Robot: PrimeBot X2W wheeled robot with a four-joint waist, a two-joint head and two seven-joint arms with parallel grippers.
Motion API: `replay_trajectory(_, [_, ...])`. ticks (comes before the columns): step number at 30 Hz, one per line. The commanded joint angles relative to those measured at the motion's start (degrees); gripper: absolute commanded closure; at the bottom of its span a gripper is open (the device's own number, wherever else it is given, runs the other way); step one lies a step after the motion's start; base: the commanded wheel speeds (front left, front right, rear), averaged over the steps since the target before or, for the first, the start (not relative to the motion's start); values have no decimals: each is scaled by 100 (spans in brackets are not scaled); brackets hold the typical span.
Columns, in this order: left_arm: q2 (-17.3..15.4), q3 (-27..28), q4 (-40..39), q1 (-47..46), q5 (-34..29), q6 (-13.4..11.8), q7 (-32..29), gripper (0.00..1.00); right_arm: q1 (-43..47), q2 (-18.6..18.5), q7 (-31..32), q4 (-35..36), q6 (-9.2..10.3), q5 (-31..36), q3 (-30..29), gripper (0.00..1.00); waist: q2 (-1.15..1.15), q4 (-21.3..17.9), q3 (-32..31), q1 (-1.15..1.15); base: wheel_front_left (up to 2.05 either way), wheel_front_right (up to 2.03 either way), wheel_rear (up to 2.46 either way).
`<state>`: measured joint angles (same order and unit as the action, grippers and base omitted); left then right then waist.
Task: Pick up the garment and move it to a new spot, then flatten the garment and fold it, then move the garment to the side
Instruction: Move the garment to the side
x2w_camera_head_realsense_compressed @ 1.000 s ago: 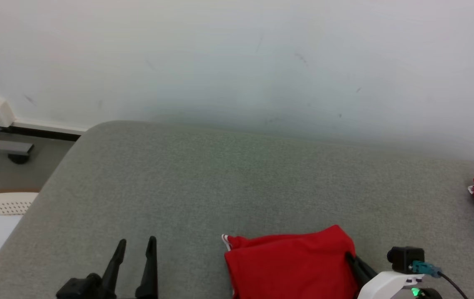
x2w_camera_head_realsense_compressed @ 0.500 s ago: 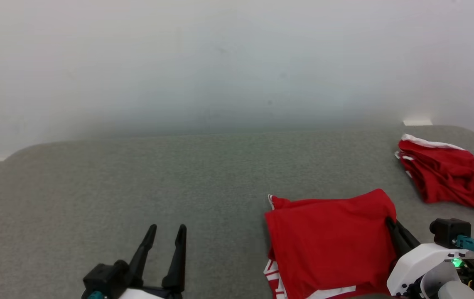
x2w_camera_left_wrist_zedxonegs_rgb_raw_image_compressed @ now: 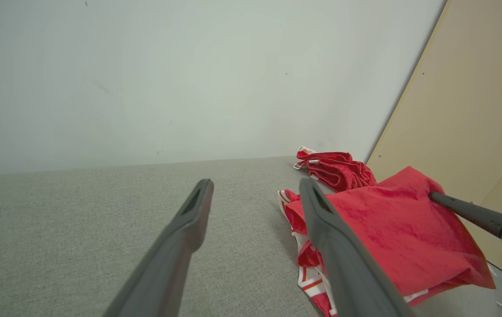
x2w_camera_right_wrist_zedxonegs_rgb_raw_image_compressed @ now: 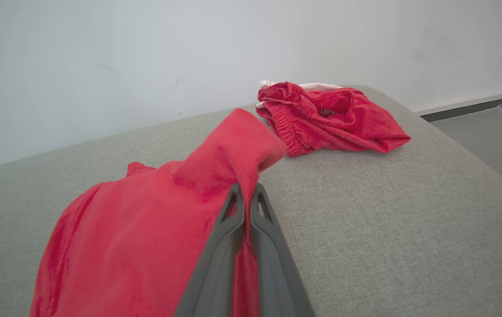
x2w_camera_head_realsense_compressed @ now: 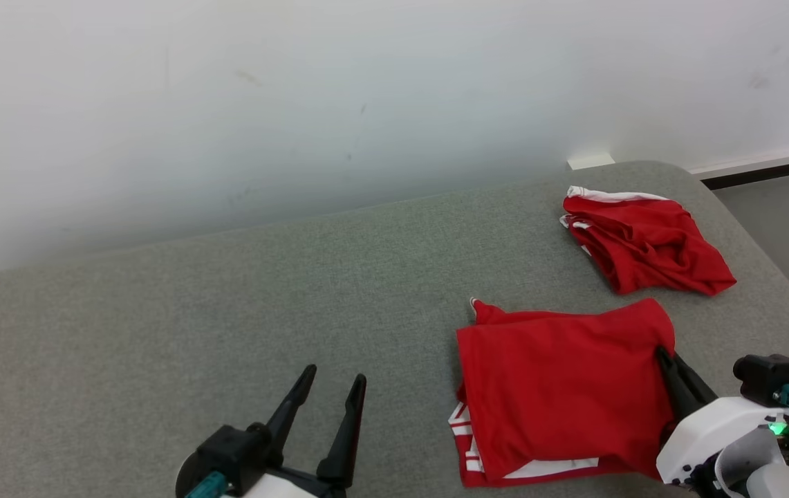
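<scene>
The garment [x2w_camera_head_realsense_compressed: 560, 387] is a red folded piece with white stripes at its near edge, lying on the grey padded table [x2w_camera_head_realsense_compressed: 228, 304] at the lower right. My right gripper [x2w_camera_head_realsense_compressed: 662, 356] is shut on the garment's right edge and lifts that corner a little [x2w_camera_right_wrist_zedxonegs_rgb_raw_image_compressed: 245, 190]. In the right wrist view the red cloth [x2w_camera_right_wrist_zedxonegs_rgb_raw_image_compressed: 145, 229] drapes over and left of the closed fingers. My left gripper [x2w_camera_head_realsense_compressed: 335, 375] stands open over bare table, left of the garment, holding nothing [x2w_camera_left_wrist_zedxonegs_rgb_raw_image_compressed: 255, 185]. The left wrist view has the garment [x2w_camera_left_wrist_zedxonegs_rgb_raw_image_compressed: 391, 229] on its right.
A second red piece of clothing [x2w_camera_head_realsense_compressed: 643, 238] lies crumpled near the table's far right corner [x2w_camera_right_wrist_zedxonegs_rgb_raw_image_compressed: 330, 119]. The table's right edge drops to grey floor [x2w_camera_head_realsense_compressed: 781, 207]. A white wall runs along the back. Bare grey table spreads to the left.
The head camera has swung to the right, bringing the second red piece and the table's right end into the picture. The right gripper stays shut on the garment; the left stays open.
</scene>
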<state>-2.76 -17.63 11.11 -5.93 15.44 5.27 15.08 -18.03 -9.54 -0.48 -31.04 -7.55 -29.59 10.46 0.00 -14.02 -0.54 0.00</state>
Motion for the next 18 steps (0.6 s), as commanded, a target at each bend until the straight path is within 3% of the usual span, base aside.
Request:
replay_trajectory(1, [-27, -9, 23, -58, -58, -3, 6, 0, -55, -63, 45, 87, 16, 79, -10, 100, 0, 15, 31, 0, 0, 0, 0])
replay_trajectory(8, [-27, 61, 8, -316, -323, 47, 6, 0, -728, -249, 243, 389, 16, -69, -66, 100, 0, 288, 629, 0, 0, 0, 0])
replay_trajectory(18, [-103, 275, -83, -923, -529, 171, 6, 0, -2381, -999, 118, 105, 16, -468, -189, 100, 0, 662, 1930, 0, 0, 0, 0])
